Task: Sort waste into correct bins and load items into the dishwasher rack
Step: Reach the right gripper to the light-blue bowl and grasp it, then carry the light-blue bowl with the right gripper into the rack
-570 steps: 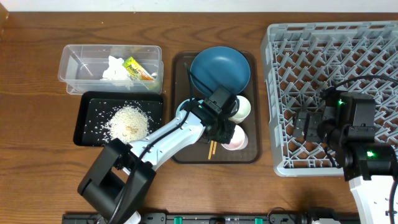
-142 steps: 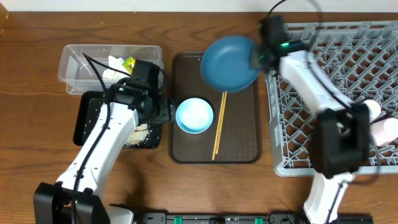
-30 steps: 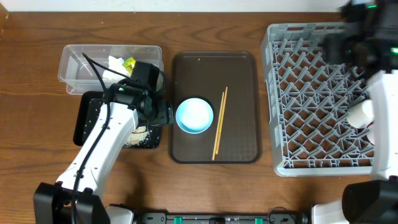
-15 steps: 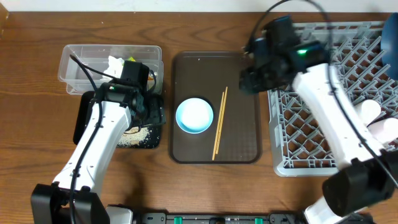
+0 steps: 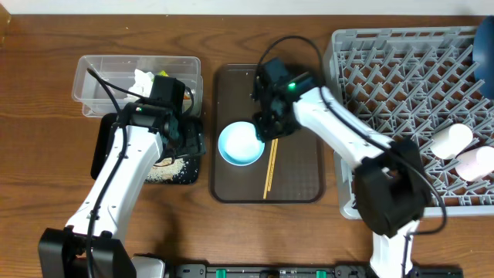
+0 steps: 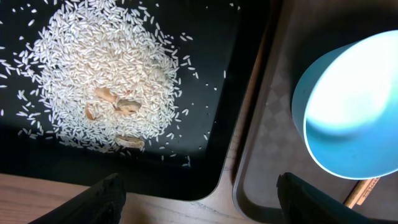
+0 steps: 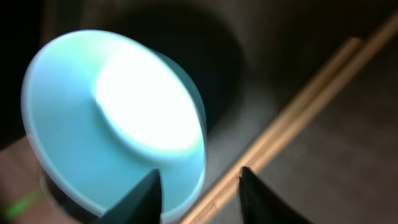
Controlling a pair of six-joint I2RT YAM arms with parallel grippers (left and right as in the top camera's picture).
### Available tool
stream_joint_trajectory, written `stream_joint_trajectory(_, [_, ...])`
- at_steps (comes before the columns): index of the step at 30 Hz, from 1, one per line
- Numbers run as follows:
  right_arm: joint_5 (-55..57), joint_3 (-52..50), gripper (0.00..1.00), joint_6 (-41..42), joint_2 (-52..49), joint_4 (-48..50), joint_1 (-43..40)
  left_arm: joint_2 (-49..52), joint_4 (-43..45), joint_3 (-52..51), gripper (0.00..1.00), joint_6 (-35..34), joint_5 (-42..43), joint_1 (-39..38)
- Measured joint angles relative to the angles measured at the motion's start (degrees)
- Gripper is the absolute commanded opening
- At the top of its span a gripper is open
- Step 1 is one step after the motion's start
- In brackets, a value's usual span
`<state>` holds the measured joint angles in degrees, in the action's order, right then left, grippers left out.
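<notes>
A light blue bowl [image 5: 241, 144] sits on the brown tray [image 5: 301, 181], with the wooden chopsticks [image 5: 270, 166] lying just to its right. My right gripper [image 5: 266, 131] is down at the bowl's right rim. In the right wrist view its jaws [image 7: 200, 190] are open and straddle the rim of the bowl [image 7: 106, 124]: one finger is over the inside, the other over the chopsticks [image 7: 298, 118]. My left gripper [image 5: 190, 142] hangs open and empty over the black tray's right edge. The left wrist view shows the rice [image 6: 106, 81] and the bowl [image 6: 354, 118].
The clear tub [image 5: 96, 81] at the back left holds tissue [image 5: 143, 81] and a yellow-green wrapper [image 5: 163, 78]. The grey rack [image 5: 386, 116] on the right holds a white cup [image 5: 450, 141], a pink cup [image 5: 477, 162] and the dark blue plate [image 5: 485, 46] at its far edge.
My right arm has swung from the rack across to the brown tray and come down on the bowl's rim, its jaws narrowing. The left arm moved back from the brown tray to the black tray's edge, then held still.
</notes>
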<state>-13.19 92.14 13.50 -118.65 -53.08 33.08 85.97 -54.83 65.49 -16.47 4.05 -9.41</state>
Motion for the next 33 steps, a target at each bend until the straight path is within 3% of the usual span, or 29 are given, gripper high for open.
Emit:
stream_joint_trajectory(2, [0.1, 0.0, 0.01, 1.2, -2.0, 1.2, 0.3, 0.0, 0.0, 0.0, 0.81, 0.0, 0.0, 0.0])
stream_joint_trajectory(11, [3.8, 1.2, 0.01, 2.4, -3.2, 1.1, -1.0, 0.0, -0.1, 0.0, 0.81, 0.0, 0.0, 0.0])
stream_joint_trajectory(16, [12.8, 4.4, 0.01, -1.8, 3.5, 1.1, -7.1, 0.0, -0.1, 0.0, 0.81, 0.0, 0.0, 0.0])
stream_joint_trajectory(20, [24.0, 6.4, 0.01, -9.6, 13.5, 7.3, -14.3, 0.0, -0.1, 0.0, 0.81, 0.0, 0.0, 0.0])
stream_joint_trajectory(24, [35.8, 8.2, 0.01, -22.4, 19.4, 13.6, -20.7, 0.0, 0.0, 0.0, 0.81, 0.0, 0.0, 0.0])
stream_joint_trajectory(33, [56.3, 7.6, 0.01, -42.8, 16.0, 23.7, -30.6, 0.0, 0.2, 0.0, 0.81, 0.0, 0.0, 0.0])
